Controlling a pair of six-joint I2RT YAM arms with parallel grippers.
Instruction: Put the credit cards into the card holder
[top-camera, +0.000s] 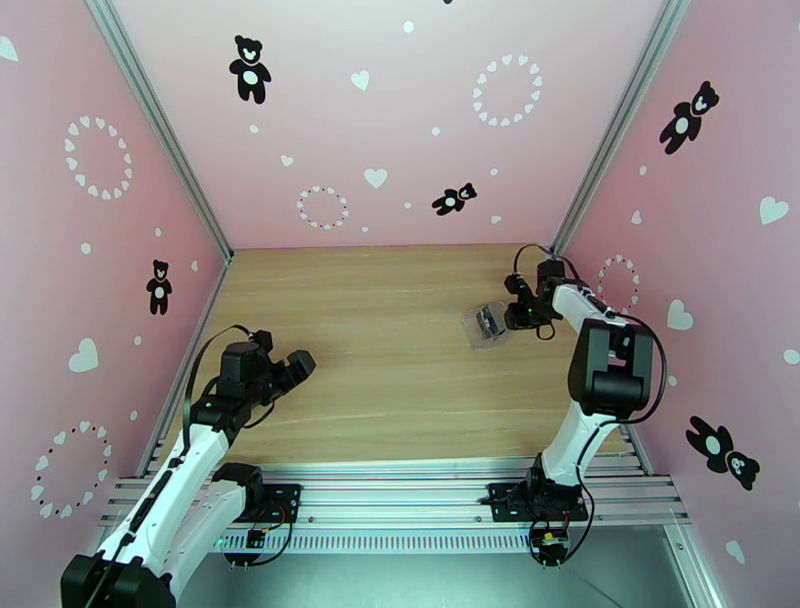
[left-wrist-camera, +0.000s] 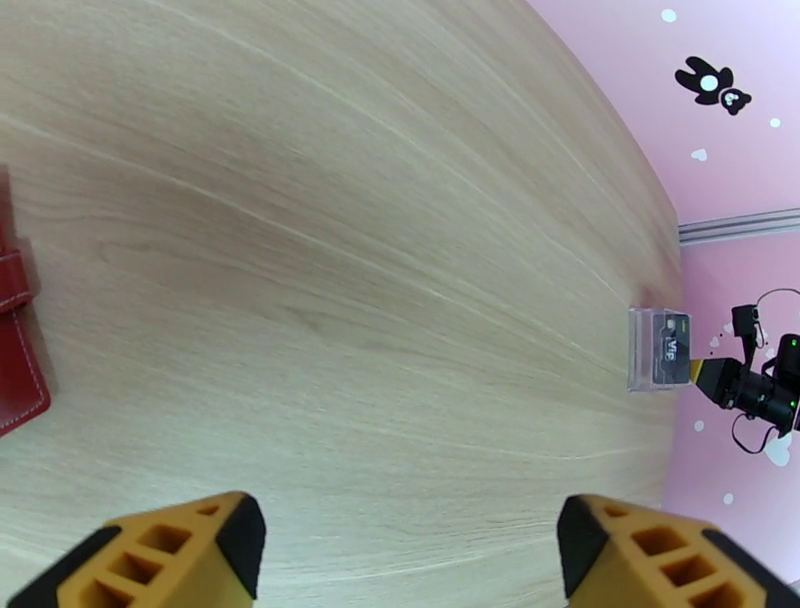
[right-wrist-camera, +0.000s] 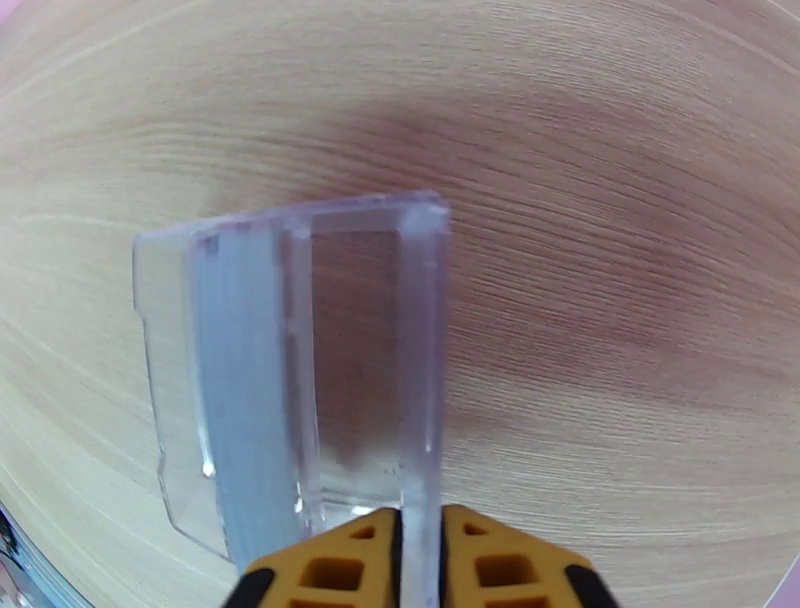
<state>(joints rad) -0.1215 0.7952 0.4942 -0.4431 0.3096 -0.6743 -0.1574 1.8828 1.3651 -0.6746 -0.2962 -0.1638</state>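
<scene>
A clear plastic case (top-camera: 486, 324) lies on the wooden table at the right, with a dark credit card (top-camera: 489, 320) inside it. The left wrist view shows the same case (left-wrist-camera: 657, 349) and the dark card (left-wrist-camera: 671, 350) far off. My right gripper (right-wrist-camera: 421, 548) is shut on one thin wall of the case (right-wrist-camera: 300, 380); from above, that gripper (top-camera: 514, 312) sits at the case's right side. The red card holder (left-wrist-camera: 14, 340) lies flat at the left edge of the left wrist view. My left gripper (left-wrist-camera: 410, 560) hovers open and empty over bare wood, right of the holder.
Pink walls (top-camera: 400, 120) enclose the table on three sides. Aluminium rails (top-camera: 400, 495) run along the near edge, carrying both arm bases. Bare wood (top-camera: 380, 340) stretches between the two grippers.
</scene>
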